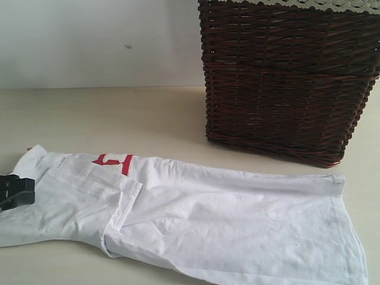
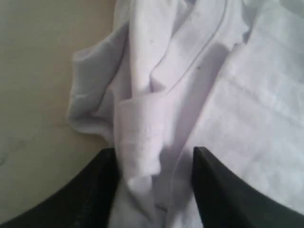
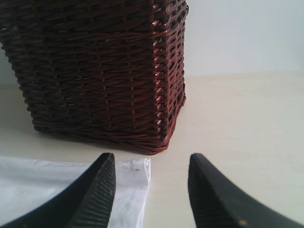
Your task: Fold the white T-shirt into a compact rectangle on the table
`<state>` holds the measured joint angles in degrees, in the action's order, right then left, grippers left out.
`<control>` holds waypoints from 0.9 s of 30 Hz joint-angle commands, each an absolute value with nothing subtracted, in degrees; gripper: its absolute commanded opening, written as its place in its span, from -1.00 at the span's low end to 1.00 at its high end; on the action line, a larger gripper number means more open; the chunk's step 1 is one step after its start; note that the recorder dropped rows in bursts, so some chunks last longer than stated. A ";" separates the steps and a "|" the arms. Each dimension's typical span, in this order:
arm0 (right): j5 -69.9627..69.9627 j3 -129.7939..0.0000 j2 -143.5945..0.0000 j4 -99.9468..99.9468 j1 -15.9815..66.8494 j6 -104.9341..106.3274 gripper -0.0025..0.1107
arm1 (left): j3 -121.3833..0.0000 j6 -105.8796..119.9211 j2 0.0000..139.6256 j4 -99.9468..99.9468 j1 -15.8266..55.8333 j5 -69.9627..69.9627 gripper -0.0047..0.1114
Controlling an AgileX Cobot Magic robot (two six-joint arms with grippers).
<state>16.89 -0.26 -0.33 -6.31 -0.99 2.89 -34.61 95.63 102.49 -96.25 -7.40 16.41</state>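
The shirt [image 1: 225, 219] lies on the bench [image 1: 119, 119], a bunched fold [image 2: 140, 137] loose between the parted left jaws. The right jaws gape empty beside its hem [image 3: 142, 183]. The left should close on the fold, gripping it.

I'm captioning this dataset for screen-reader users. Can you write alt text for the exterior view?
A white T-shirt lies partly folded on a pale table, a patch of red lettering showing at its far edge. A dark wicker basket with a lace-edged liner stands behind it, and a black claw rests at the shirt's left end.
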 commanded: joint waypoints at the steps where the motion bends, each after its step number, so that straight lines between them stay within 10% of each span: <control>1: 16.17 0.00 0.00 -6.14 -1.31 2.86 -0.12 | -34.21 95.72 103.33 -96.38 -7.45 15.99 -0.47; 4: 16.17 0.00 0.00 -6.14 -1.31 2.86 -0.12 | -34.21 96.64 103.33 -96.25 -7.45 15.99 -0.91; 27: 16.17 0.00 0.00 -6.14 -1.31 2.86 -0.12 | -31.84 99.82 92.87 -99.95 -14.85 12.25 -0.92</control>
